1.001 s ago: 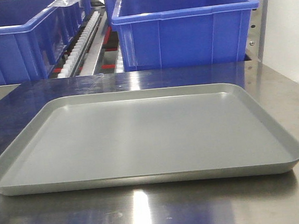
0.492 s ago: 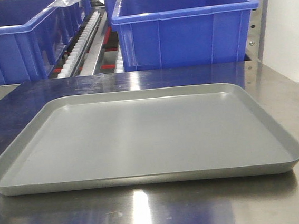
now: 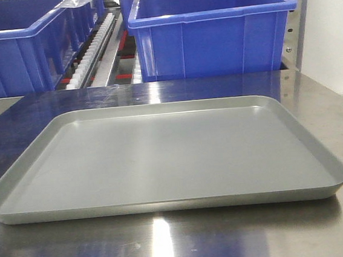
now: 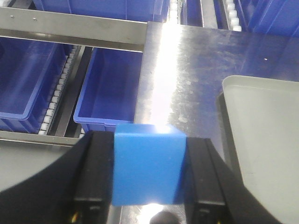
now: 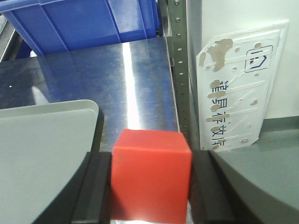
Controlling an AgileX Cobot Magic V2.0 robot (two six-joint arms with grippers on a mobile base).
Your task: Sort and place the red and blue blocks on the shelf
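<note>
1. In the front view we see the grey tray (image 3: 162, 160) lying flat on the steel tabletop (image 3: 170, 244). Behind it, at 12 o'clock, stands the shelf (image 3: 298, 13), carrying blue crates (image 3: 211, 39), with a white roller track (image 3: 94, 51) running between two of them at 11 o'clock.
2. We find the left gripper (image 4: 148, 175) clamped on the blue block (image 4: 148, 170). Its black fingers (image 4: 93, 177) press the cube's flanks at 9 and 3 o'clock, and the cube fills the gap between them.
3. In the left wrist view the blue block sits at 6 o'clock, over the left edge of the tabletop. We cannot tell whether it touches the steel.
4. From that cube the tray's corner lies toward 2 o'clock, apart from it. Toward 10 o'clock we see a flat front rail (image 4: 74, 30) of the shelf with small screws, and below it more crates flanked by rollers.
5. We find the right gripper (image 5: 150, 182) clamped on the red block (image 5: 150, 179), with one dark finger tight against each flank at 9 and 3 o'clock.
6. In the right wrist view the red block sits at 6 o'clock, over the bare strip of tabletop. The tray's rounded corner is near it at 9 o'clock, and the shelf's perforated upright (image 5: 180, 70) rises at 1 o'clock. We cannot tell whether it touches the steel.
7. Beyond the upright, at 2 o'clock, a white placard (image 5: 238, 84) with printed characters and worn patches is fixed to the wall.
</note>
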